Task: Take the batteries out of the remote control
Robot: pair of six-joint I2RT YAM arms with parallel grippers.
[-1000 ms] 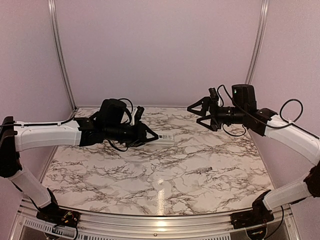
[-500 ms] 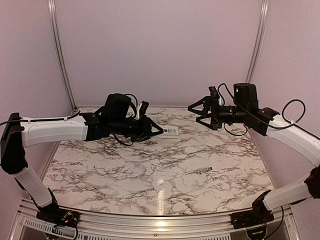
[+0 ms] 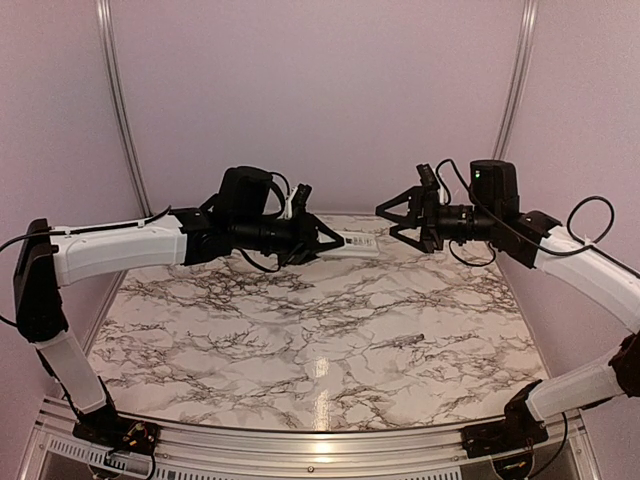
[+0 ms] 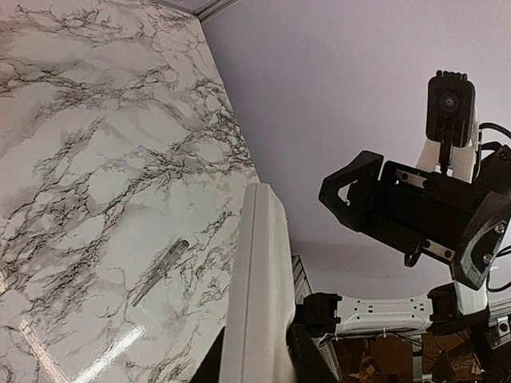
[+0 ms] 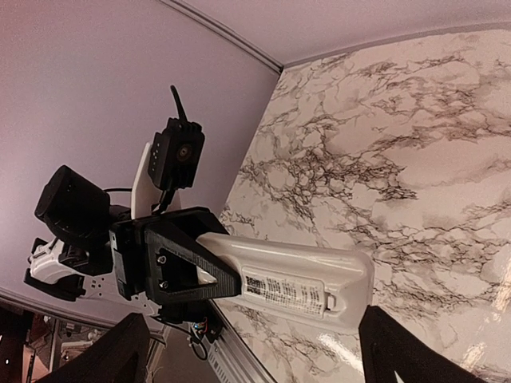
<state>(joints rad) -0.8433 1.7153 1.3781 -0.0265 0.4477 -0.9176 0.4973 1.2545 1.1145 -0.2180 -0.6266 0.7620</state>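
While the left tool (image 3: 333, 246) clamps the remote control (image 3: 358, 243), the right tool (image 3: 388, 220) at three o'clock gapes apart; batteries apparently not yet out.

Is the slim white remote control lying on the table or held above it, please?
Held above: the left claw grips the slim white remote control over the marble table.

In my right wrist view, the near end of the remote control (image 5: 295, 279) was hidden inside the left gripper (image 5: 215, 275), left of centre. The print on its label (image 5: 283, 294) was too small to read. I could not tell whether batteries sat inside it. The fingers (image 5: 399, 355) of the right gripper (image 5: 263, 351) were cut off at the bottom corners. In my left wrist view, the bottom edge cut the remote short. From above, a thin grey stick (image 3: 405, 341), lower right of centre, was too small to identify.
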